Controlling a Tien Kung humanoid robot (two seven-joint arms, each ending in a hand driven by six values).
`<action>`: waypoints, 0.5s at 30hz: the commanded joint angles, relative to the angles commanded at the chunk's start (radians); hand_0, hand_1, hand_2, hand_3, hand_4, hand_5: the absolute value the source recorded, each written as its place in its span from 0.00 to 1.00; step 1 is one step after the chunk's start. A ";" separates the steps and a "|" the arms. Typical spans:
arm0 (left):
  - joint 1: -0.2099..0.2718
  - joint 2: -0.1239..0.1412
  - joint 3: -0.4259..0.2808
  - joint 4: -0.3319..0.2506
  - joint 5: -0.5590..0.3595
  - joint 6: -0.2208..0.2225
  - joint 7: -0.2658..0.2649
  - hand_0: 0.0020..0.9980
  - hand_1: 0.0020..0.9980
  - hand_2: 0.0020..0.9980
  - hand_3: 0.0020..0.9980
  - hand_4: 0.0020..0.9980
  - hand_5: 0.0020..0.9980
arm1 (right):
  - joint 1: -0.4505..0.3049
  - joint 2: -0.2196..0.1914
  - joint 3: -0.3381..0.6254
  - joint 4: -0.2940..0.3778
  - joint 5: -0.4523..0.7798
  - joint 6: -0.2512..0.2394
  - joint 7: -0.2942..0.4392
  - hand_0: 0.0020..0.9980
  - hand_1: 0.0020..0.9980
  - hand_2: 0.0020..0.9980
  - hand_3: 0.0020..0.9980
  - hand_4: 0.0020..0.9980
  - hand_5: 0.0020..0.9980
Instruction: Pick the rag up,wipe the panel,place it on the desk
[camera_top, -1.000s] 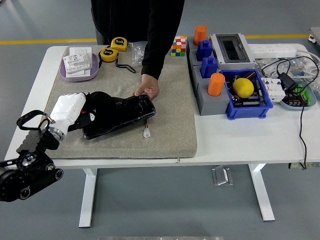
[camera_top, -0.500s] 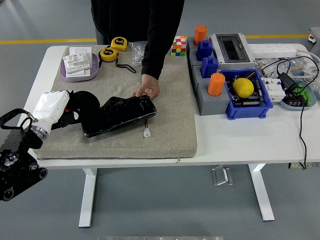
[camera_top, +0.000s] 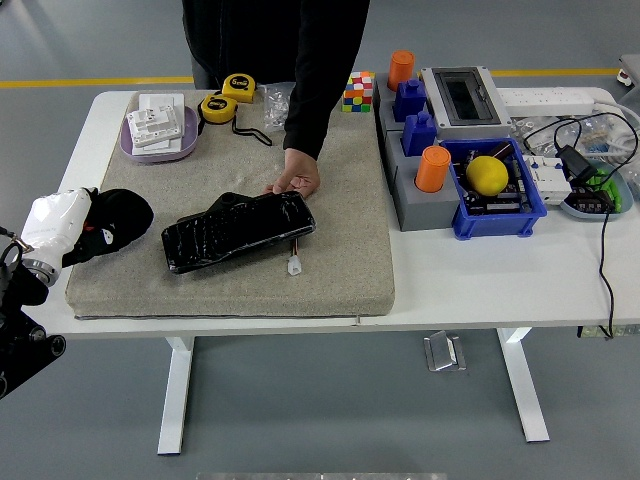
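At the left edge of the frame the left hand (camera_top: 55, 225), white-cased on a black arm, has its fingers closed on the black rag (camera_top: 112, 220), which bulges out to the right of the hand as a soft, rounded wad lying on the left margin of the grey felt mat (camera_top: 340, 240). The cloth looks light and limp; it should sag and bunch rather than hold a shape, so a full pinch through the bulk of the wad seems safer than taking a loose corner, and it can be set down on the tabletop (camera_top: 480, 270) without care for breakage. The glossy black panel (camera_top: 238, 231) lies flat at mid-left of the mat, clear of the rag, its long axis running from lower left to upper right, the higher end pointing toward the person's hand (camera_top: 297, 180), which rests at its upper right corner as if steadying it. It looks stiff and slick, likely to slide under a wipe unless braced, and a short lead with a small white connector (camera_top: 294, 265) trails from its lower edge. The right hand is out of view.
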 joint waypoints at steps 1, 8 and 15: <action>0.002 -0.006 0.002 0.015 -0.016 0.000 -0.010 0.19 0.12 0.49 0.46 0.28 0.00 | 0.000 0.001 -0.001 0.000 0.001 0.000 -0.001 0.75 0.57 0.70 0.59 1.00 0.54; -0.002 -0.038 0.003 0.082 -0.087 0.000 -0.055 0.19 0.13 0.49 0.46 0.28 0.00 | 0.005 0.001 -0.005 0.001 0.003 0.001 -0.004 0.75 0.57 0.70 0.59 1.00 0.54; 0.001 -0.052 -0.002 0.073 -0.119 0.000 -0.074 0.19 0.15 0.49 0.47 0.26 0.00 | 0.007 0.001 -0.005 0.000 0.000 0.001 -0.005 0.75 0.57 0.70 0.59 1.00 0.54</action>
